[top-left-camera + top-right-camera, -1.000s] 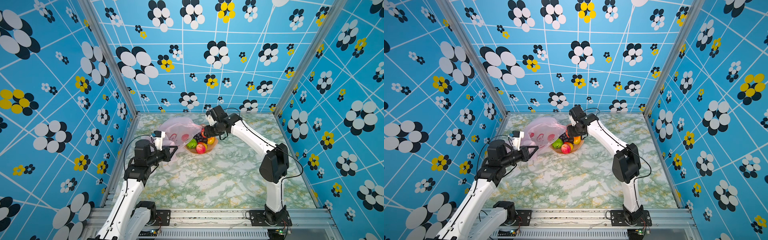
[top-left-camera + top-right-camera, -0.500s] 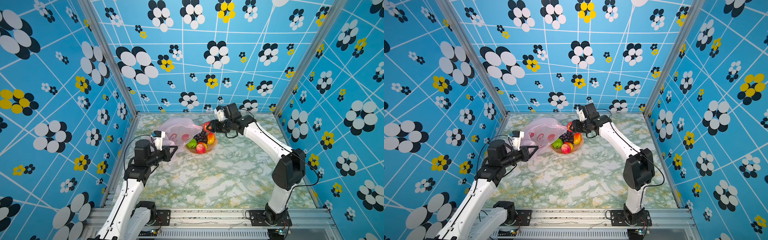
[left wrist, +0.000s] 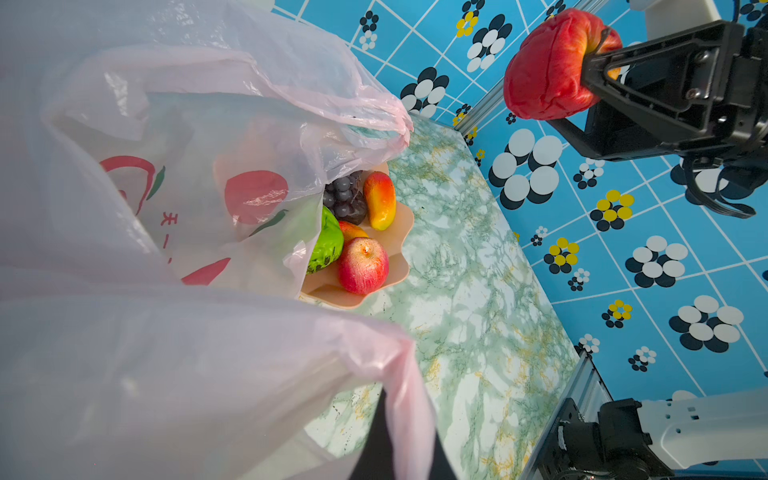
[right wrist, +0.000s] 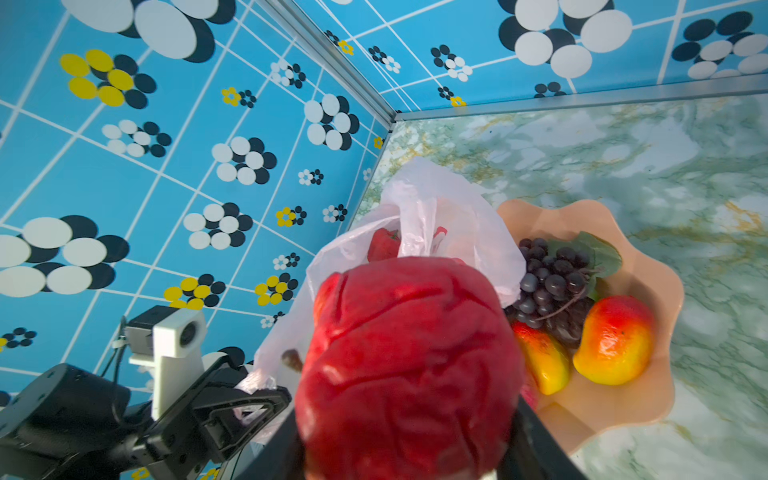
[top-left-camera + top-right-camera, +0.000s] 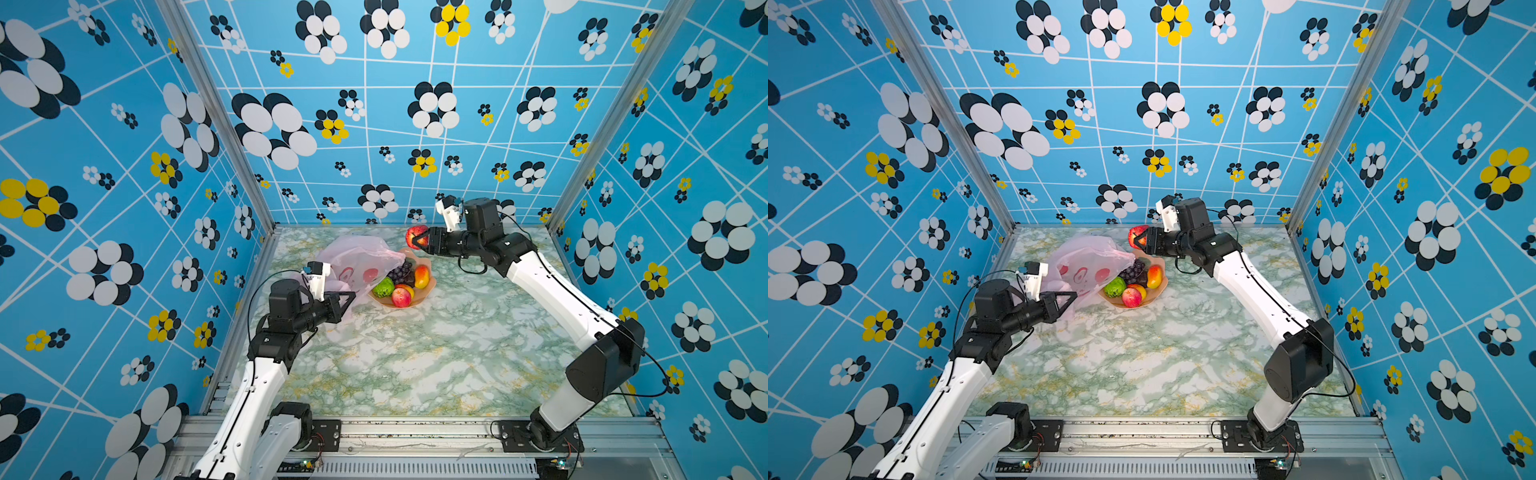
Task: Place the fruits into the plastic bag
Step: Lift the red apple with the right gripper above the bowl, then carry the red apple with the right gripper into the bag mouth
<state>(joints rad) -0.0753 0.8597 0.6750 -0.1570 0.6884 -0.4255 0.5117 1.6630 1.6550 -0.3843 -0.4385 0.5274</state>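
— What sits furthest left?
— The left claw (image 5: 348, 300), pinched tight on the plastic bag (image 5: 357, 257). The bag rests on the table (image 5: 415, 353) and slumps over the bowl's (image 5: 431, 286) left rim, half hiding the green fruit (image 5: 383, 287).
— And rightward?
— The mango (image 5: 421, 276) lies roughly front to back in the bowl. Behind it, the right claw (image 5: 424, 240) points left and clamps the bumpy red fruit (image 5: 415, 236) in the air.

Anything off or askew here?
Nothing spilled. The plastic bag, pinched in the left pincer, sags over the bowl rim and partly covers the green fruit. The red fruit in the right pincer looks creased, maybe its moulding.
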